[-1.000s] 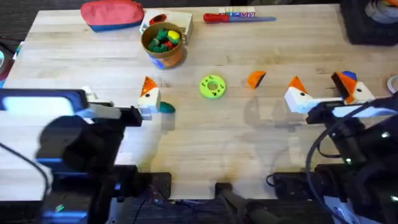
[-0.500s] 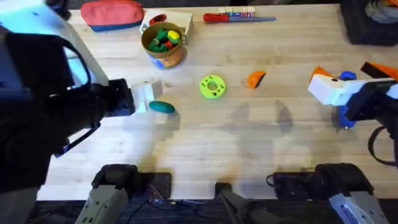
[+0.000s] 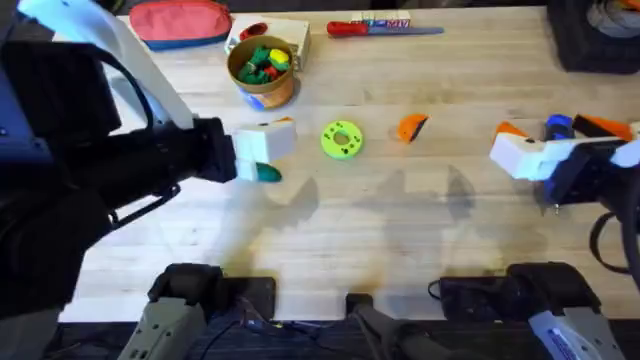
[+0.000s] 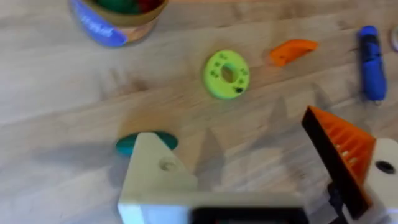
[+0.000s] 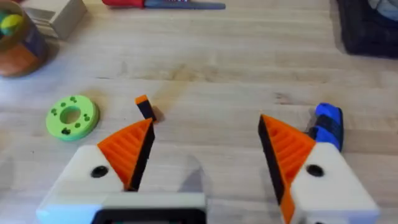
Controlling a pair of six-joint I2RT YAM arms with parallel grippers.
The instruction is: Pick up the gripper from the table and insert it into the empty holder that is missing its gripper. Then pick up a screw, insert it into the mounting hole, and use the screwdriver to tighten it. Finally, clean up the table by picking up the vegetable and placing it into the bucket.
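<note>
Two claws, both open, both empty. We judge step one in hand: gripper (image 3: pixel 411 127) lies loose on table (image 3: pixel 400 240), right of mounting hole (image 3: pixel 342 140). Left claw (image 4: pixel 255 180) carries bare holder (image 4: pixel 154 171); right claw (image 5: pixel 202 152) must next close on gripper.

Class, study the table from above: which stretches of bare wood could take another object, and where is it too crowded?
Free: the wide strip of table in front of the green disc and orange wedge, between the two grippers; also the wood behind the wedge, short of the red-handled file. Crowded: around the bucket and the teal vegetable at the left gripper.
</note>
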